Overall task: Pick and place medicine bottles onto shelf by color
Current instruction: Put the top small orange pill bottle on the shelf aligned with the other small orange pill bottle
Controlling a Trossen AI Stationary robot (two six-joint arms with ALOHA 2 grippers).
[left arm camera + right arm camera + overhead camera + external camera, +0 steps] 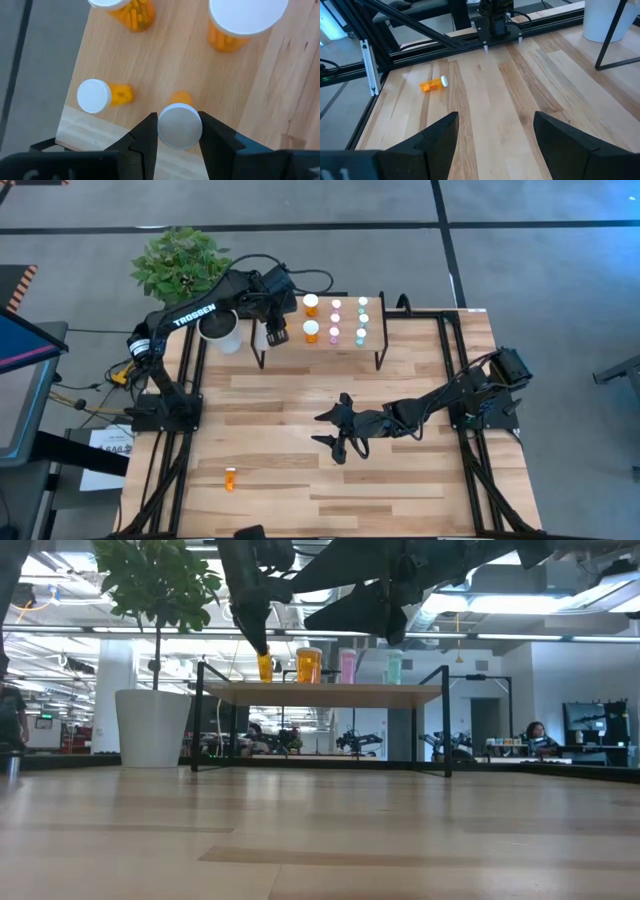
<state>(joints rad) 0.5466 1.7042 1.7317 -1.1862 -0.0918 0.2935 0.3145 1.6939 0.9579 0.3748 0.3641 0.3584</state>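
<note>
The wooden shelf (292, 318) stands at the table's far middle and carries orange (311, 330), pink (335, 332) and teal (361, 336) bottles. My left gripper (179, 131) is over the shelf's left end and is shut on a small orange bottle (265, 667). Close to it on the shelf stand a small orange bottle (95, 95) and two larger ones (240, 25). Another orange bottle (231, 478) lies on its side on the table at the near left. My right gripper (335, 435) hangs open and empty above the table's middle. My left gripper pinches the small orange bottle's white cap (180, 125) between its two fingers, one on each side of the cap. The fingers come from above, pointing down. The bottle is upright below them at the shelf's left end (240, 692). I cannot tell whether its base touches the plank.
A white pot (220, 330) with a green plant stands left of the shelf, beside my left arm. The lying orange bottle also shows in the right wrist view (434, 84). Black frame rails run along the table's left and right sides.
</note>
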